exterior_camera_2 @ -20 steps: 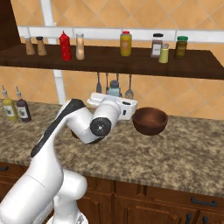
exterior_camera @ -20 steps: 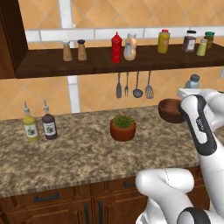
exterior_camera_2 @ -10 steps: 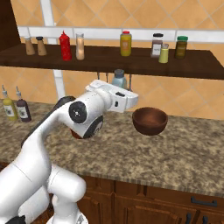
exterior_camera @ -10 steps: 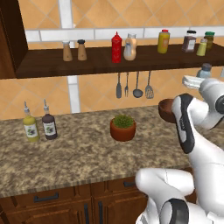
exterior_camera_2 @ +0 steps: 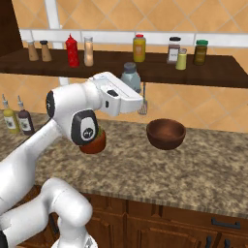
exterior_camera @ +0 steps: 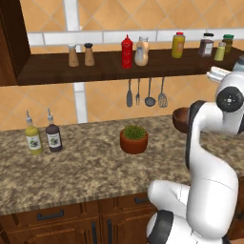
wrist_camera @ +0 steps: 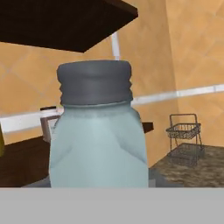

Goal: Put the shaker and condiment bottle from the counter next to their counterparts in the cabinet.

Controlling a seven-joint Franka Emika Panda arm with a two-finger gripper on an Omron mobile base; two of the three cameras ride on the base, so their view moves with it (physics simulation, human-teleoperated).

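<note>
I have the fingers closed on the shaker (wrist_camera: 98,135), which sits right in front of the hand camera, upright, its grey cap on top and the pale glass body running down out of the bottom of that view, so I cannot see the fingertips themselves. From the right base camera the shaker (exterior_camera_2: 130,76) stands up out of the far end of the white hand, raised off the counter (exterior_camera_2: 203,169) and level with the cabinet (exterior_camera_2: 213,75) shelf edge, in front of the hanging utensils (exterior_camera_2: 143,107). I cannot tell from there how close it is to the shelf.

The hand view also gives me a wire basket (wrist_camera: 184,139) on the counter at the far right and the underside of the cabinet overhead. The right base view shows a wooden bowl (exterior_camera_2: 166,133) on the counter just right of the hand, and the plant pot (exterior_camera_2: 95,144) partly behind the arm.

The left base camera shows the shelf row best: two brown shakers (exterior_camera: 80,55), a red bottle (exterior_camera: 127,52) with the peach condiment bottle (exterior_camera: 141,51) touching or just beside it, a yellow bottle (exterior_camera: 178,45) and jars (exterior_camera: 217,46) further right. Two bottles (exterior_camera: 43,138) stand on the counter at the left, well apart from the arm.
</note>
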